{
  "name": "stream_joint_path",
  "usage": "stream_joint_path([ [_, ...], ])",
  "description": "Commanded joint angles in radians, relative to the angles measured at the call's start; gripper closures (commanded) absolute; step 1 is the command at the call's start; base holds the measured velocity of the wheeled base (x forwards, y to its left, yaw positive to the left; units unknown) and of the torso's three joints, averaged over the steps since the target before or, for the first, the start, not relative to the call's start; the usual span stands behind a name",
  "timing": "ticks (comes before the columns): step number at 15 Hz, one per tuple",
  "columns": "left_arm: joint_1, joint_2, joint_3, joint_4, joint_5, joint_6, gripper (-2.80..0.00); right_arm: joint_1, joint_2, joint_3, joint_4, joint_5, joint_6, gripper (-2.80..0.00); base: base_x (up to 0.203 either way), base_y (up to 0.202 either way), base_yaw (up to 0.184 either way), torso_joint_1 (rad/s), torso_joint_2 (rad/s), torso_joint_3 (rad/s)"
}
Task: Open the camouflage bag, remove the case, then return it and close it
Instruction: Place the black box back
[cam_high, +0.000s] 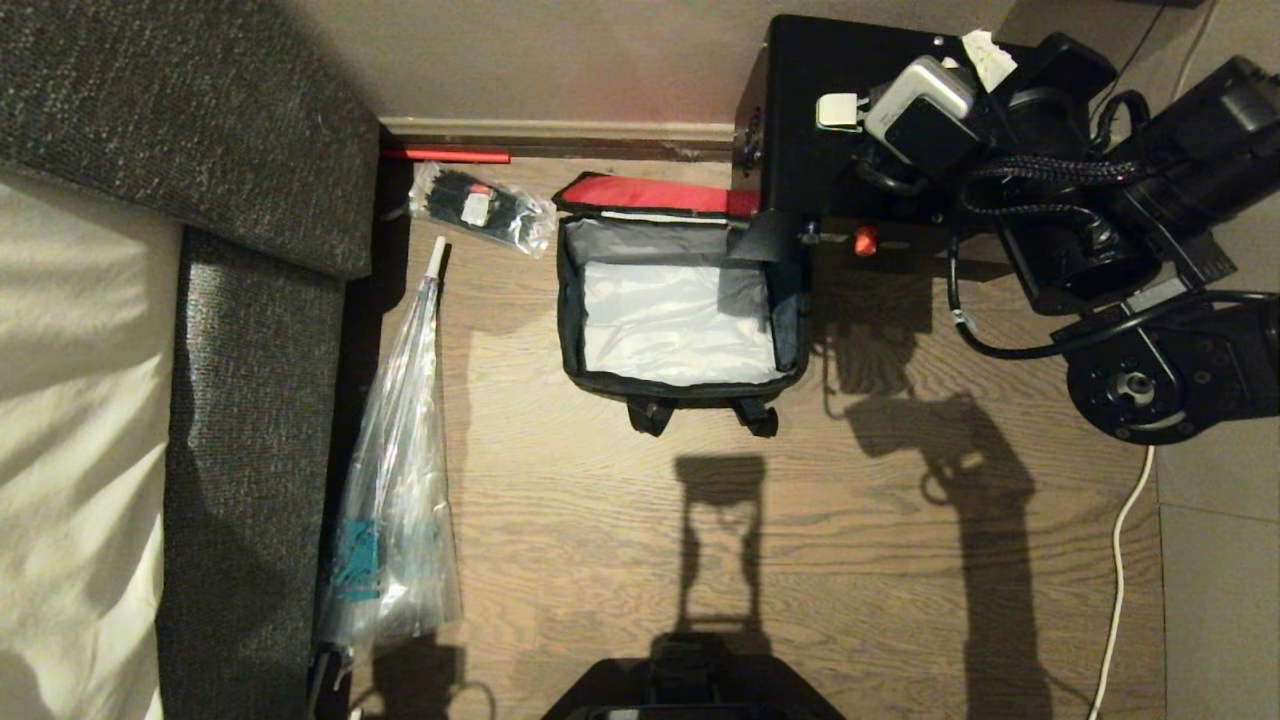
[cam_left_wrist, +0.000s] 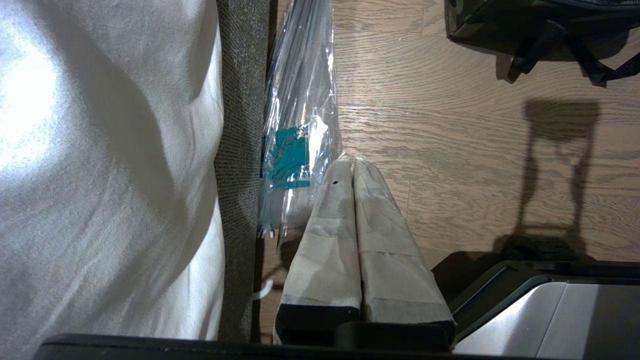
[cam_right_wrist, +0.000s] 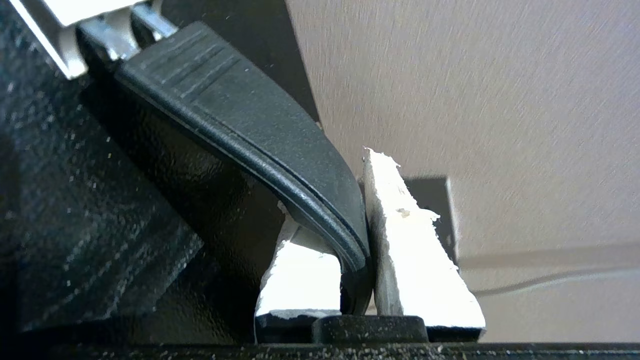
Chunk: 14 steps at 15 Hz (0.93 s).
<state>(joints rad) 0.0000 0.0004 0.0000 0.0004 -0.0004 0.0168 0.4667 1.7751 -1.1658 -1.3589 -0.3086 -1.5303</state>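
Note:
The camouflage bag (cam_high: 680, 385) stands open on the wooden floor, showing its silver-grey lining, with its red-lined flap folded back toward the wall. Its camouflage side and black straps (cam_left_wrist: 480, 25) also show in the left wrist view. The case (cam_high: 800, 90), a flat black box, hangs above the floor to the right of the bag, near the wall. My right gripper (cam_right_wrist: 350, 210) is shut on the case's black strap handle (cam_right_wrist: 250, 115), whose white tab (cam_high: 838, 110) shows in the head view. My left gripper (cam_left_wrist: 352, 165) is parked low by the sofa with its taped fingers (cam_left_wrist: 325, 240) pressed together and nothing between them.
A grey sofa with a white sheet (cam_high: 250, 400) fills the left side. A folded clear plastic umbrella (cam_high: 400, 480) lies along it, and a small packet (cam_high: 480, 205) and a red stick (cam_high: 445, 155) lie near the wall. A white cable (cam_high: 1120, 560) runs at the right.

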Motion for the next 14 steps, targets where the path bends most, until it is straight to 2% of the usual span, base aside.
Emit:
stream_joint_path([
  [1, 0.000, 0.000, 0.000, 0.000, 0.000, 0.000, 0.00, 0.024, 0.004, -0.001, -0.009, -0.006, -0.018, 0.00, 0.000, 0.000, 0.000, 0.000, 0.00, 0.000],
  [6, 0.000, 0.000, 0.000, 0.000, 0.000, 0.000, 0.00, 0.092, 0.017, -0.010, -0.010, -0.051, -0.061, 0.00, 0.000, 0.000, 0.000, 0.000, 0.00, 0.000],
  [14, 0.000, 0.000, 0.000, 0.000, 0.000, 0.000, 0.00, 0.194, 0.076, -0.025, -0.022, -0.110, -0.082, 0.00, 0.000, 0.000, 0.000, 0.000, 0.00, 0.000],
])
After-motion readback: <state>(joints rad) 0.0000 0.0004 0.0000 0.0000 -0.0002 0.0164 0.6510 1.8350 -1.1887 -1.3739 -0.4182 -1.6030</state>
